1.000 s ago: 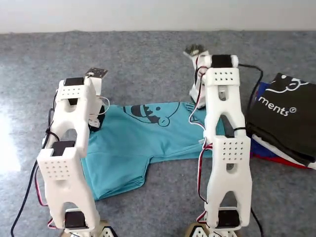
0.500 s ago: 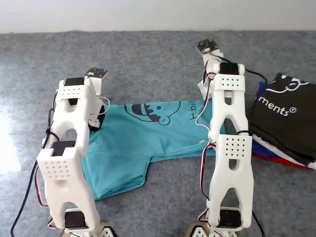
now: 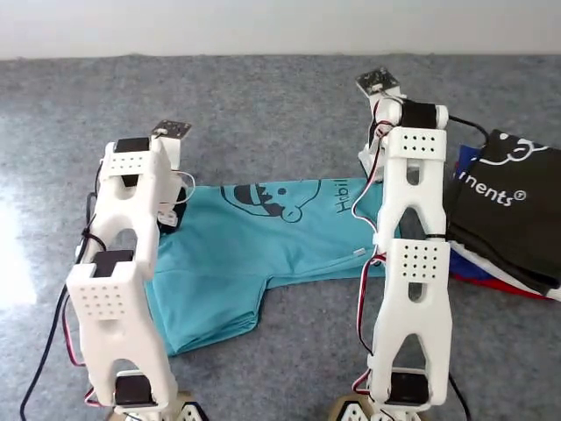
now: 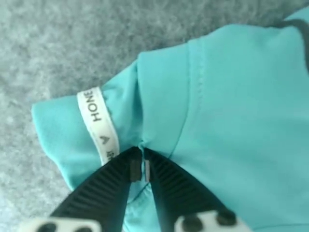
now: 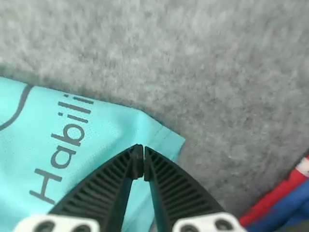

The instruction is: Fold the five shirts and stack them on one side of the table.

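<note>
A teal shirt [image 3: 254, 246] lies partly spread in the middle of the grey table, its near left part bunched and folded under. My left gripper [image 4: 141, 162] is shut on the teal shirt [image 4: 227, 96], pinching a pucker of cloth beside the white neck label [image 4: 99, 123]. In the high view that gripper [image 3: 169, 217] sits at the shirt's far left corner. My right gripper [image 5: 139, 162] is shut just over the shirt's [image 5: 72, 145] far right corner, where the cloth lies flat beside the printed word. In the high view it [image 3: 368, 167] stands at the shirt's right edge.
A stack of folded shirts [image 3: 504, 210], black on top with blue, white and red beneath, lies at the right edge of the table; its red and blue edge [image 5: 289, 198] shows near my right gripper. Grey felt [image 3: 263, 114] stretches behind the shirt.
My right arm has swung to the right and a little farther back. The shirt's right edge is drawn out flatter, so more of the print shows. The left arm has kept still.
</note>
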Controlling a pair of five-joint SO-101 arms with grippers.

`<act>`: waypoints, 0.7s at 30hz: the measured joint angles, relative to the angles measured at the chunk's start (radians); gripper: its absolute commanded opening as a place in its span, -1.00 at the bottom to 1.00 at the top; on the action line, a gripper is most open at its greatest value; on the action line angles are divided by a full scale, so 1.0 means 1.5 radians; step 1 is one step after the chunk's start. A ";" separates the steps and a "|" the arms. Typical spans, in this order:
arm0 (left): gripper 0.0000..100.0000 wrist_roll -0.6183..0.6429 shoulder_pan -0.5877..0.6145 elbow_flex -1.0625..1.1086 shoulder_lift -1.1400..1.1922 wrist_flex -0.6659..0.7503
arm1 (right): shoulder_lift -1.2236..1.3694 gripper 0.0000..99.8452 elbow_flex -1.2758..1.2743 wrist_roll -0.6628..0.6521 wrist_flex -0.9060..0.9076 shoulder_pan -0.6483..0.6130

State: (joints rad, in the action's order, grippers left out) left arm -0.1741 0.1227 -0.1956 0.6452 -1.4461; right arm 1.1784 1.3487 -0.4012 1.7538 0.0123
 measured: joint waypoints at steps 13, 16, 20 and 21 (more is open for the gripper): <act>-0.96 0.000 0.000 0.000 0.000 0.000 | -0.034 -0.98 -0.153 -0.003 -0.058 0.033; -0.96 0.000 0.000 0.000 0.000 0.000 | -0.032 -0.98 -0.111 -0.029 -0.079 0.052; -0.96 0.000 0.000 0.000 0.000 0.000 | -0.032 -0.97 -0.026 -0.043 -0.078 0.065; -0.96 0.000 0.000 0.000 0.000 0.000 | -0.032 -0.97 -0.001 -0.043 -0.064 0.063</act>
State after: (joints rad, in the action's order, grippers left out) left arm -0.1741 0.1227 -0.1956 0.6452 -1.4461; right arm 1.1308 1.3472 -0.4657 1.6571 0.1074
